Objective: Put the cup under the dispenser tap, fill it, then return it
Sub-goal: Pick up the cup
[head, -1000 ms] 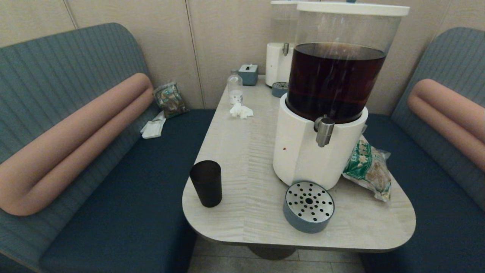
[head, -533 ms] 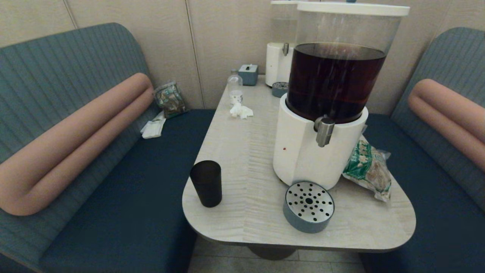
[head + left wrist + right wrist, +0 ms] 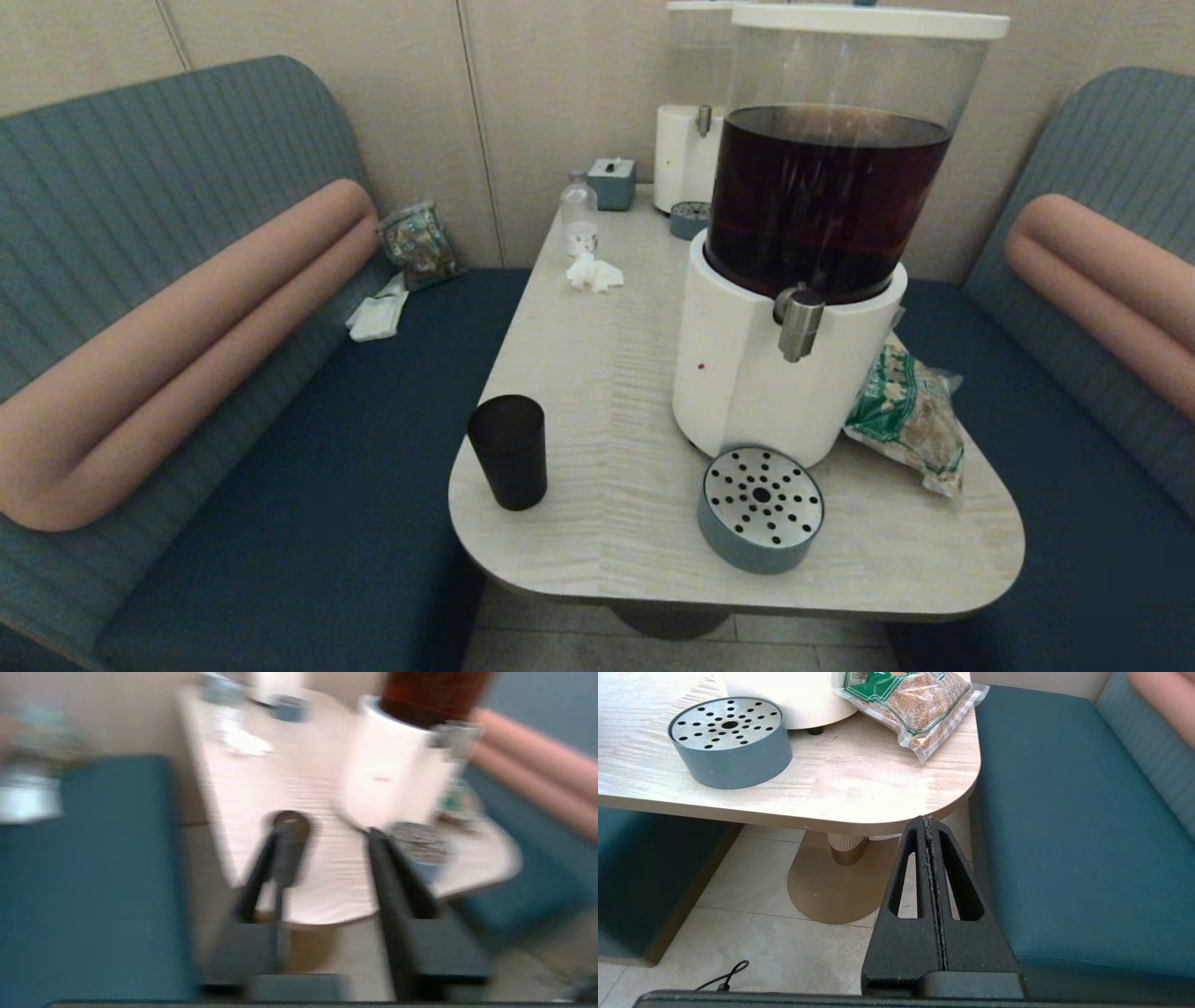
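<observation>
At the near-left corner of the worktop (image 3: 597, 392), about seven o'clock from the big white-based dispenser (image 3: 784, 373), the cup (image 3: 508, 452) stands upright and alone, nothing touching it. The dispenser tap (image 3: 799, 323) juts from the front of the white base, well apart from the cup, off at its two o'clock. Dark brown liquid fills the lower part of the clear tank above. Right below the tap, at six o'clock, sits the round grey drip tray (image 3: 760, 509) with its perforated steel top, just beside the foot of the base. A green snack bag (image 3: 906, 415) leans against the dispenser at its three o'clock.

Neither arm shows from the head camera. The left tool (image 3: 327, 835) is off the near edge of the worktop, its two dark fingers (image 3: 397, 882) spread apart and holding nothing; through the blur of its wrist camera, the cup (image 3: 289, 847) sits ahead by one fingertip, with the white base beyond. The right tool (image 3: 930, 823) hangs low by the near-right corner of the worktop, over the tiled floor (image 3: 752, 933), its fingers pressed together with nothing between them. From there the drip tray (image 3: 730, 742) and the snack bag (image 3: 915, 709) show up on the worktop edge.

Further back, at twelve o'clock, a clear plastic bottle (image 3: 580, 220), a crumpled white tissue (image 3: 594, 273) and a second, paler dispenser (image 3: 689, 121) stand near the wall.
</observation>
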Available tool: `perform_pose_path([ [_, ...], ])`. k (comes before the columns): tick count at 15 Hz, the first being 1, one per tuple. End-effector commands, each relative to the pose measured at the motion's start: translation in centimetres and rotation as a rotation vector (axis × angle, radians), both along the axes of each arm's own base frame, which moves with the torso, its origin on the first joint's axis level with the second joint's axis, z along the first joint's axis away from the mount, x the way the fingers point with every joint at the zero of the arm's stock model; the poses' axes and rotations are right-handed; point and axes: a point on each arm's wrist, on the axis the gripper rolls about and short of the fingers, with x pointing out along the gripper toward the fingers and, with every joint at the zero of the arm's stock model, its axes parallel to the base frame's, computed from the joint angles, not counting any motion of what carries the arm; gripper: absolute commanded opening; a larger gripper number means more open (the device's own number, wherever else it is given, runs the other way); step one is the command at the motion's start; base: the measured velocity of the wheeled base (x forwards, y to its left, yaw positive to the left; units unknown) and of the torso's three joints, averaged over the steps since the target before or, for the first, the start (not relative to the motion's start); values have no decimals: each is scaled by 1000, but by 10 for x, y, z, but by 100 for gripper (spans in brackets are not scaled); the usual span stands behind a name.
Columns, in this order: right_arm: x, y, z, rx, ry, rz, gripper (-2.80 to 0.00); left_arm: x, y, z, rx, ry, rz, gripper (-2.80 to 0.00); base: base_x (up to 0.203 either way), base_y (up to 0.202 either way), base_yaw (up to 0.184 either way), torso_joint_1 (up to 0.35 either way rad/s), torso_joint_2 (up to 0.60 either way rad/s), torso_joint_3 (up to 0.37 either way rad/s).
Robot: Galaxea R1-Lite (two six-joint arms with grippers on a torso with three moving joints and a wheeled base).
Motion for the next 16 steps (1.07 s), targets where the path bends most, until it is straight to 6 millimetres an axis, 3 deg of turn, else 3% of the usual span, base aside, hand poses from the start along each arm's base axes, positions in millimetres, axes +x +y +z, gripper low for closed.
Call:
perform_pose_path([
  [1,0,0,0,-1,1,0,-280,35,-7,1,-16,96,-114,0,0,0,0,0,0,0],
  [6,0,0,0,-1,1,0,-280,97,-17,26,-191,90,-231,0,0,0,0,0,0,0],
  [8,0,0,0,-1,1,-1,-280,141,-13,22,-149,57,-256,0,0,0,0,0,0,0],
  [10,0,0,0,-1,1,0,-280,177,9,11,-14,-36,-319,0,0,0,0,0,0,0],
  [12,0,0,0,-1,1,0,-280,197,29,-7,100,-107,-400,0,0,0,0,0,0,0],
  [16,0,0,0,-1,1,-1,-280,238,55,-61,156,-64,-519,0,0,0,0,0,0,0],
])
